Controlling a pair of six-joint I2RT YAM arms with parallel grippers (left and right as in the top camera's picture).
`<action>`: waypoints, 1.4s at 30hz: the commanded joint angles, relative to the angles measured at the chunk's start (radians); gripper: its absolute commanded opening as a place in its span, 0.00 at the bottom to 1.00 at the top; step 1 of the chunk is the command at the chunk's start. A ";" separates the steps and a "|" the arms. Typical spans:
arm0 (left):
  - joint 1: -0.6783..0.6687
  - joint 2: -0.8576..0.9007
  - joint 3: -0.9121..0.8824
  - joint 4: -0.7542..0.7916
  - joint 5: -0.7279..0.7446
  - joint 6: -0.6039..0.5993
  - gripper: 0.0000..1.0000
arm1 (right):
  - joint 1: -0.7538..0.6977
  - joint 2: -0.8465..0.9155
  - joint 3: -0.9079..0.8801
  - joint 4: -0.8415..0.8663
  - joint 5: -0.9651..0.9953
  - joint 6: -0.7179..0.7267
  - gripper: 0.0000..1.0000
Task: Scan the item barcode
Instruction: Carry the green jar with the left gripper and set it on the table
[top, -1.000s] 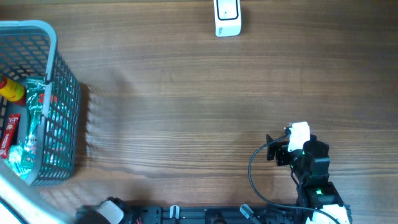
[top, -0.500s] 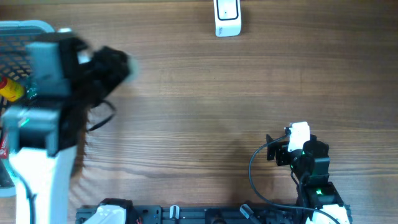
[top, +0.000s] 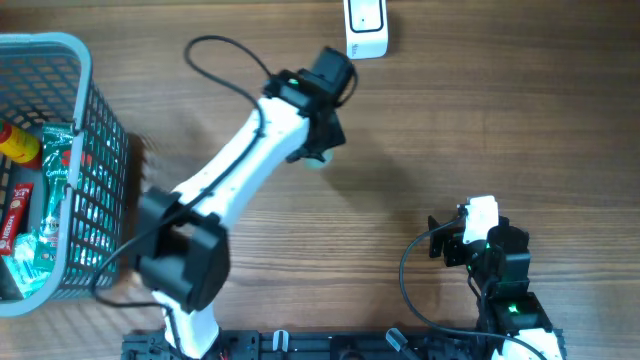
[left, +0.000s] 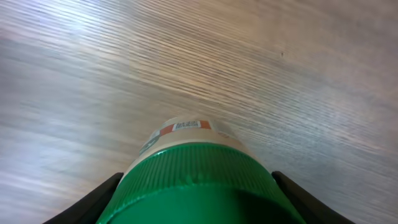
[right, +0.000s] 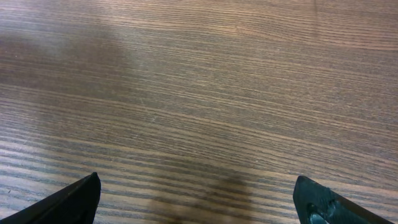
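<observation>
Two arms are recorded at a wooden table (top: 480, 120). The left arm (top: 240, 160) is stretched diagonally across the tabletop toward its far edge. The left gripper (top: 320, 135) is found closed at a middling width on a green-capped container (left: 198, 186), which is clamped across its ribbed cap between the two black fingers (left: 93, 202). In the left wrist view the container's pale body is seen pointing away from the camera, with a strip of red, white and green label at its far end; no barcode can be made out. The container is held clear of the wood, and in the overhead view only a pale edge of it is seen beneath the gripper. It is located near a white scanner (top: 366, 28), toward the near-left of it and apart from it; the scanner is set at the far edge of the table. A blue-grey basket (top: 100, 150) is noted at the left edge, with a green packet (top: 60, 170) and red wrappers inside. The right arm (top: 505, 290) is folded at the near right corner. The right gripper (right: 199, 202) is held with its jaws spread wide over bare wood, and nothing is gripped between them.
</observation>
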 joint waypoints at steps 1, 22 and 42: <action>-0.036 0.059 0.007 0.055 -0.016 -0.019 0.60 | 0.004 -0.004 -0.001 0.002 0.010 -0.010 1.00; -0.087 0.197 0.009 0.251 -0.065 0.236 0.69 | 0.004 -0.004 -0.001 0.002 0.010 -0.010 1.00; 0.262 -0.524 0.246 -0.174 -0.468 0.134 1.00 | 0.004 -0.004 -0.001 0.002 0.010 -0.010 0.99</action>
